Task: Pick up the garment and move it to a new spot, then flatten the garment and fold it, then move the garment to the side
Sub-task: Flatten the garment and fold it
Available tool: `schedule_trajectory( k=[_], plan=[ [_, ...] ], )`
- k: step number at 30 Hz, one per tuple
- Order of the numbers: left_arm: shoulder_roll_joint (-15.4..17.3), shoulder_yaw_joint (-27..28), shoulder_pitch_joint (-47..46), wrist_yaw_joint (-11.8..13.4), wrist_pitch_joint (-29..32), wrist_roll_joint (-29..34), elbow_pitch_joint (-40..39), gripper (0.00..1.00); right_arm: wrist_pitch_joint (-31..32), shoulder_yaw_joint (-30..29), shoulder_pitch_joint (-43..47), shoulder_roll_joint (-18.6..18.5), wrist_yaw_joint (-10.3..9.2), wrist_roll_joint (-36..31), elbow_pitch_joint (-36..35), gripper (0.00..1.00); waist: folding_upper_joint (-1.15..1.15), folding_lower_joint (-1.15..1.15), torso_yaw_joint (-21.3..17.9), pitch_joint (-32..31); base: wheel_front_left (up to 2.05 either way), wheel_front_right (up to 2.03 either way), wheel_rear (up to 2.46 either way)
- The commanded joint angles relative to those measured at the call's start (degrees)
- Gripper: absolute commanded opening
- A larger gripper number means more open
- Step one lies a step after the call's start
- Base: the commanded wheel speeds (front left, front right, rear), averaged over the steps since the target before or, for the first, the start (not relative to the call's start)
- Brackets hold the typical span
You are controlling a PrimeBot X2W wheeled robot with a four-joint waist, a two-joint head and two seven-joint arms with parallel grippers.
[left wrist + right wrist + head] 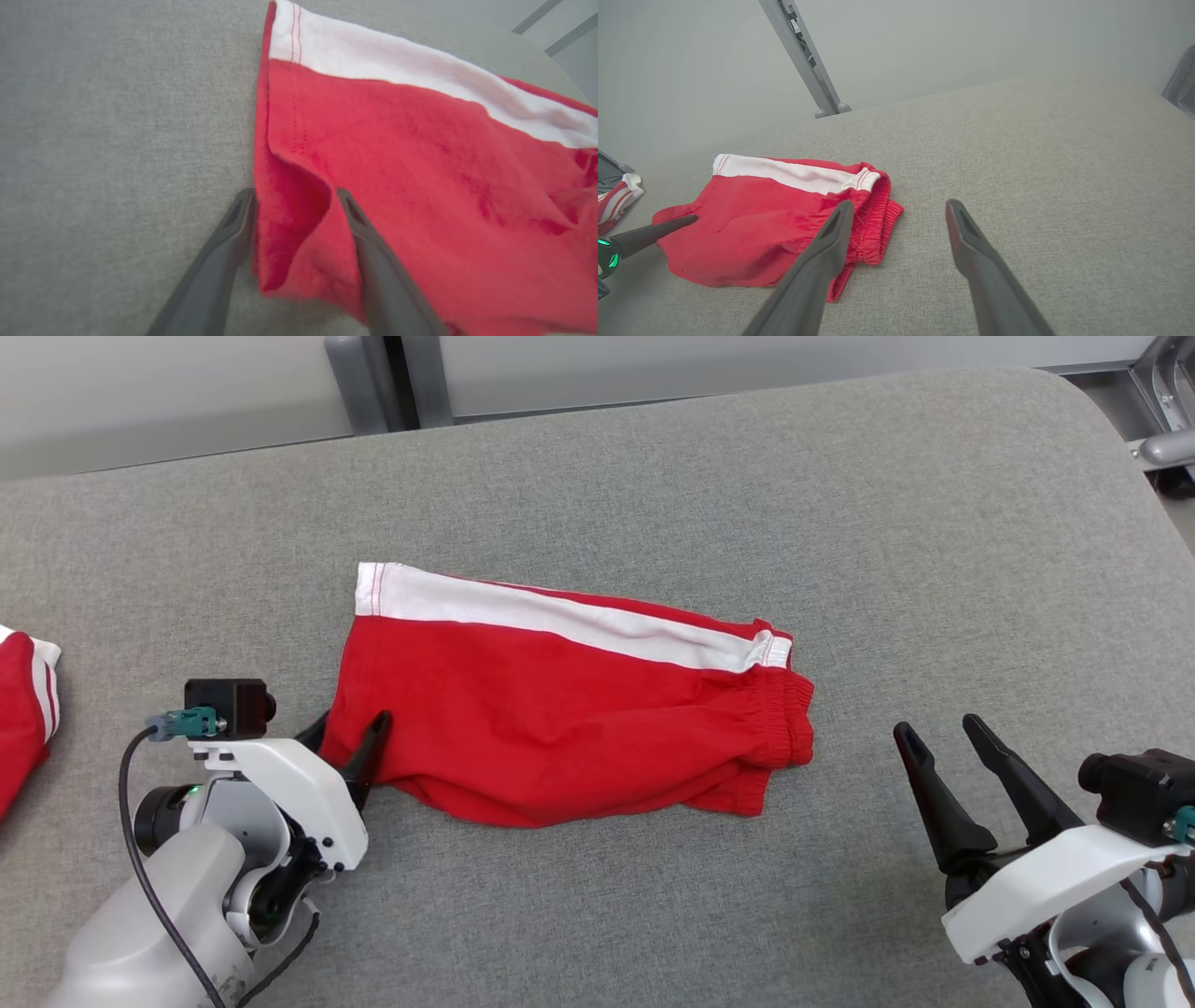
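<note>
Both unclenched: left hand (pixel 353 723) straddles the garment's (pixel 560 719) hem corner, right hand (pixel 936 726) hovers well apart.

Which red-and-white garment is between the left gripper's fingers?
The central red shorts with a white stripe: their hem sits in the open left gripper. The other garment lies far left.

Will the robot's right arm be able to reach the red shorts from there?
Probably yes: the right end effector is open, and nothing stands between it and the near end of the red shorts.

Red shorts (pixel 560 728) on grey table (pixel 653 476) — left gripper (pixel 353 721) straddles a hem, jaws apart.
</note>
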Motion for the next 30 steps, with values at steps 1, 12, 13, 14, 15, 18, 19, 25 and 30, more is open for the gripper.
schedule_trajectory(
  k=[1,12,13,14,15,18,19,25,30],
  plan=[
    [-0.23,-0.9,2.03,0.25,0.92,0.0,-0.15,0.0,-0.59,0.18,0.06,-0.26,0.01,0.43,-0.08,1.0,0.0,0.0,0.08,-0.08,0.0,0.0,0.0],
    [-0.73,0.34,3.39,1.76,-3.44,0.01,-4.91,0.0,-1.29,-0.28,-0.23,-0.26,0.01,0.42,0.68,1.0,0.0,0.0,2.54,-1.32,0.0,0.0,0.0],
    [-0.85,0.66,4.04,2.26,-4.07,-0.17,-5.67,0.0,-1.32,-0.38,-0.25,-0.27,0.01,0.42,0.82,1.0,0.0,0.0,2.93,-1.54,0.0,0.0,0.0],
    [-0.9,0.88,4.82,2.74,-4.66,-0.29,-6.62,0.0,-1.31,-0.59,-0.26,-0.27,0.01,0.45,0.97,1.0,0.0,0.0,3.35,-1.76,0.0,0.0,0.0],
    [-0.94,1.16,5.66,3.22,-5.18,-0.68,-7.7,0.0,-1.31,-0.75,-0.26,-0.27,0.01,0.4,1.16,1.0,0.0,0.0,3.76,-1.98,0.0,0.0,0.0],
    [-0.98,1.85,8.56,4.83,-6.7,-1.34,-11.2,0.0,-1.19,-1.44,-0.53,-0.27,0.01,0.21,2.0,1.0,0.0,0.0,5.03,-2.65,0.0,0.0,0.0],
    [-0.92,1.99,9.62,5.43,-7.18,-1.48,-12.4,0.0,-1.09,-1.56,-0.64,-0.27,0.01,-0.11,2.31,1.0,0.0,0.0,5.41,-2.9,0.0,0.0,0.0],
    [-1.35,3.72,16.62,9.2,-10.62,-3.46,-19.52,0.0,-0.35,-2.66,-1.27,-0.28,0.01,-1.58,4.37,1.0,0.0,0.0,7.02,-4.04,0.0,0.0,0.0],
    [-2.41,4.99,21.42,12.11,-12.51,-5.38,-23.67,0.0,0.35,-3.35,-1.53,-0.28,0.01,-2.37,5.79,1.0,0.0,0.0,7.53,-4.51,0.0,0.0,0.0]
  ],
)
